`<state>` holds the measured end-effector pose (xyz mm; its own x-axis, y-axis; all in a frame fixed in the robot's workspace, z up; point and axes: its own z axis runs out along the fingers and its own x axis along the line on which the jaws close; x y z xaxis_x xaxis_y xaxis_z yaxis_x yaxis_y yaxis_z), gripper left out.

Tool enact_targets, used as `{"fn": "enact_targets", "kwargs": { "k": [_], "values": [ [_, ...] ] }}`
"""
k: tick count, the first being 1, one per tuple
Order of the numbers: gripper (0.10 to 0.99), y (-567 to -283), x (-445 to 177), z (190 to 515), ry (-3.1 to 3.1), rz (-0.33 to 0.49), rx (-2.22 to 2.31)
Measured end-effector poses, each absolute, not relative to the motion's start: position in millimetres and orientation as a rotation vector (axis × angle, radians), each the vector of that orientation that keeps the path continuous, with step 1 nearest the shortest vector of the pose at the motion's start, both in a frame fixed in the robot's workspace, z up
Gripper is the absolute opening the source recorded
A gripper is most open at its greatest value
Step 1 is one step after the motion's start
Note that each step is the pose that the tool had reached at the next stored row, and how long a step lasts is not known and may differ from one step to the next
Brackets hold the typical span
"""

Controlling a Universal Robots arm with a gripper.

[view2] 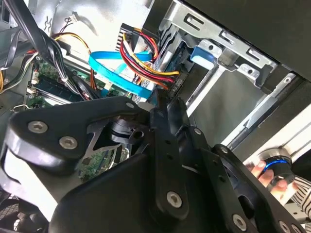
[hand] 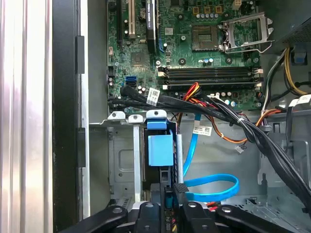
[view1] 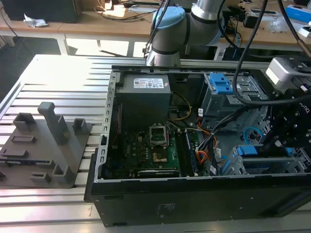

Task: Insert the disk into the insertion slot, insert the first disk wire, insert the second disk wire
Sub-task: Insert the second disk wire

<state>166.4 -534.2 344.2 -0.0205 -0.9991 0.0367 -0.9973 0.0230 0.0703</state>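
Blue-framed disk (hand: 160,148): item sits upright inside the insertion slot (hand: 121,160), the silver-grey cage at the case corner well apart from the grey power-supply box (view1: 144,94); it looks seated, so the wiring step appears to be the one in hand. Tool (hand: 172,196): poised just beside the disk's near end, directly in line with the caddy; it is part open, but whether it grips anything, I cannot tell from where I stand. Blue flat cable (hand: 214,183): loops up above the case floor, its end at the tool's fingertips. Red-and-yellow wire bundle (view2: 146,58): arcs toward the same end of the disk. Handling note: a plug should meet its socket square and go straight in with light pressure, with the loose loops kept clear of the black harness crossing below the motherboard (hand: 194,48).
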Motion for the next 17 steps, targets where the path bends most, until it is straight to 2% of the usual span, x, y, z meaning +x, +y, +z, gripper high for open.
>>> {"fn": "enact_targets", "kwargs": {
  "k": [4,5,6,7,17],
  "values": [
    [0.239,-532.9,166.4,366.5,-2.190,-0.037,2.145],
    [0.157,-532.7,166.4,369.5,-2.190,-0.037,2.145],
    [0.157,-532.5,166.4,372.3,-2.190,-0.037,2.145],
    [0.106,-532.3,166.4,376.3,-2.190,-0.037,2.146],
    [0.106,-532.0,166.4,384.0,-2.189,-0.037,2.146]
  ]
}}
